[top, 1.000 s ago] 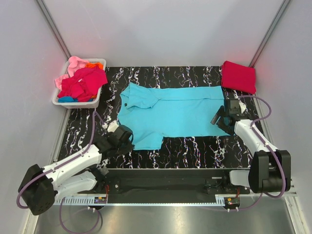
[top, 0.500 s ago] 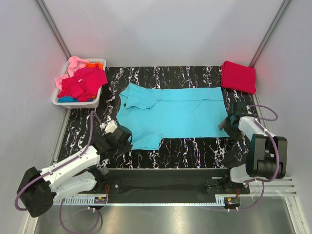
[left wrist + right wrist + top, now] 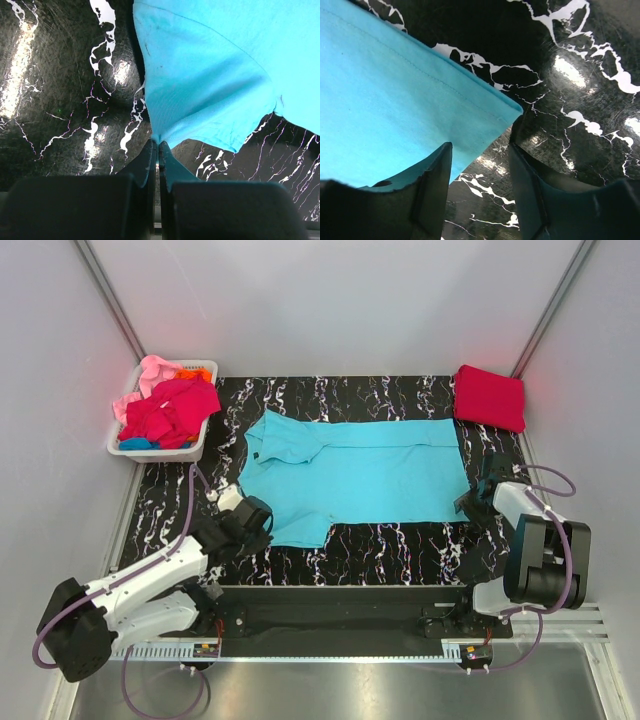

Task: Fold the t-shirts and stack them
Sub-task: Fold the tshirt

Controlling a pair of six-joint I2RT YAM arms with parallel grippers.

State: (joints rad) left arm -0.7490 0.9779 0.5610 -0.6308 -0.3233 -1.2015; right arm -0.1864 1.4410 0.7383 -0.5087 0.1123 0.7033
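Here the left fingers, raised a little, pinch the turquoise shirt's sleeve; the right fingers gape around its hem corner. The basket holds crumpled shirts.

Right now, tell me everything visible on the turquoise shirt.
The turquoise shirt looks like soft, matte cotton, short-sleeved with a collar. It lies spread flat and sideways on the black marbled table, collar toward the left arm's side, hem toward the right arm's, with a few shallow creases. The left gripper is shut on the edge of its near sleeve. The right gripper stands open around the near hem corner, not closed on it.
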